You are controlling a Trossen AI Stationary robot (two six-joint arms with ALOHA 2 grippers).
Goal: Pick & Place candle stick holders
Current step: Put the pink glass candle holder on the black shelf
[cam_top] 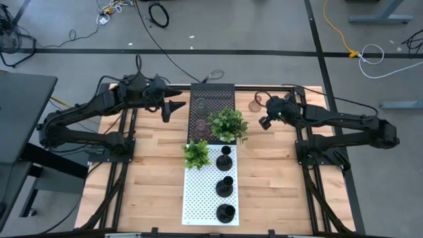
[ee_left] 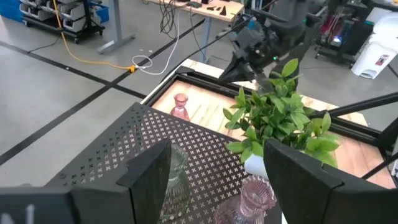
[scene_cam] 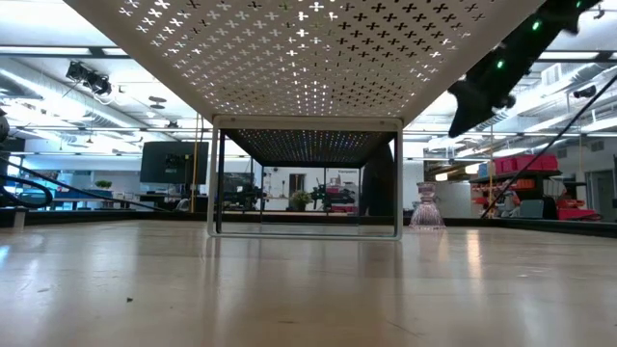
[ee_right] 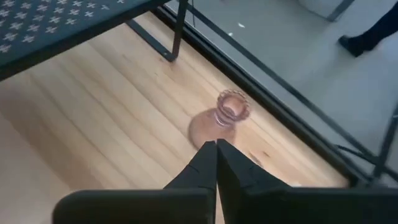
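Three matte black candle stick holders (cam_top: 225, 186) stand in a row on the white perforated stand (cam_top: 198, 198). A greenish glass holder (ee_left: 174, 177) and a pink one (ee_left: 255, 198) stand on the black perforated stand (cam_top: 221, 92). A third pink glass holder (ee_right: 221, 119) stands upright on its base on the wooden table, to the right of the black stand; it also shows in the high view (cam_top: 256, 102) and the low view (scene_cam: 426, 206). My left gripper (cam_top: 173, 109) is open at the black stand's left edge, facing the two glass holders (ee_left: 217, 180). My right gripper (ee_right: 216, 148) is shut, well above the table beside the lone pink holder.
Two leafy potted plants stand where the two stands meet: a larger one (cam_top: 228, 124) and a smaller one (cam_top: 196, 153). The larger plant is close behind the glass holders in the left wrist view (ee_left: 280, 118). Black frame rails (cam_top: 310, 172) run along the table sides.
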